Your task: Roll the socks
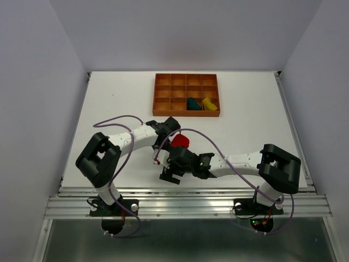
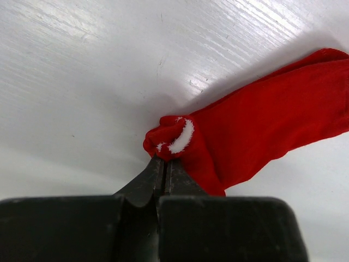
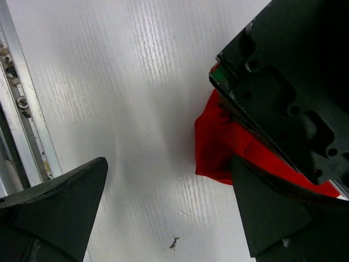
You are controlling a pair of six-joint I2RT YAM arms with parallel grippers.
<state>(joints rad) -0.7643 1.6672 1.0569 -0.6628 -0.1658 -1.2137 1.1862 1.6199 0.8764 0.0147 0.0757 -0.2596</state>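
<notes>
A red sock (image 2: 262, 125) lies stretched out on the white table, and my left gripper (image 2: 164, 159) is shut on its bunched end, which shows a white patch. From above, the red sock (image 1: 180, 141) sits at the table's middle with the left gripper (image 1: 172, 138) on it. My right gripper (image 3: 168, 160) stands wide open just beside the sock's edge (image 3: 215, 142), nothing between its fingers; from above the right gripper (image 1: 166, 164) is just below the sock. A dark teal sock (image 1: 193, 103) and a yellow sock (image 1: 209, 103) sit bundled in tray cells.
The orange-brown gridded tray (image 1: 163, 93) stands at the back centre. The metal rail (image 3: 22, 109) along the table's near edge runs close to my right gripper's outer finger. The left arm's black wrist (image 3: 289, 82) hangs over the red sock.
</notes>
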